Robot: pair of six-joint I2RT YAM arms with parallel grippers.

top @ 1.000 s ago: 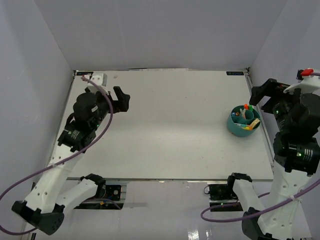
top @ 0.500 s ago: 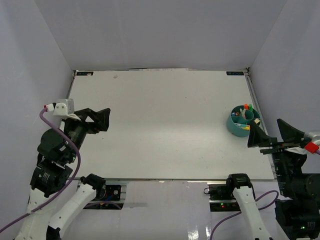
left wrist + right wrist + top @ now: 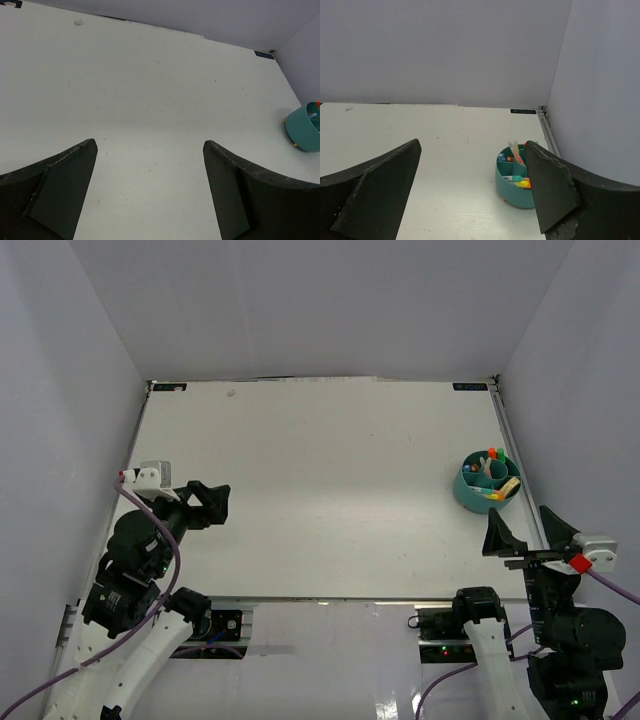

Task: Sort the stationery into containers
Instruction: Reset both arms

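Observation:
The teal container [image 3: 470, 492] stands near the table's right edge, also seen in the left wrist view [image 3: 303, 131] and the right wrist view [image 3: 512, 187]. The stationery [image 3: 491, 476] is inside it: marker pens lie in the front compartment [image 3: 516, 178] and pink pens [image 3: 517, 152] stand upright behind the dividers. My left gripper [image 3: 217, 505] hovers open over the near left of the table, nothing between its fingers [image 3: 149, 145]. My right gripper [image 3: 517, 514] is open just in front of the container, empty, its right finger [image 3: 550, 190] hiding part of the cup.
The white table [image 3: 330, 480] is boxed in by grey walls at the back and both sides. A metal rail [image 3: 548, 132] runs along the right edge beside the container. A small speck [image 3: 78, 22] lies at the far left corner.
Both arms have drawn back toward the near edge: the left from the far left of the table, the right from beside the container. Both grippers stayed open.

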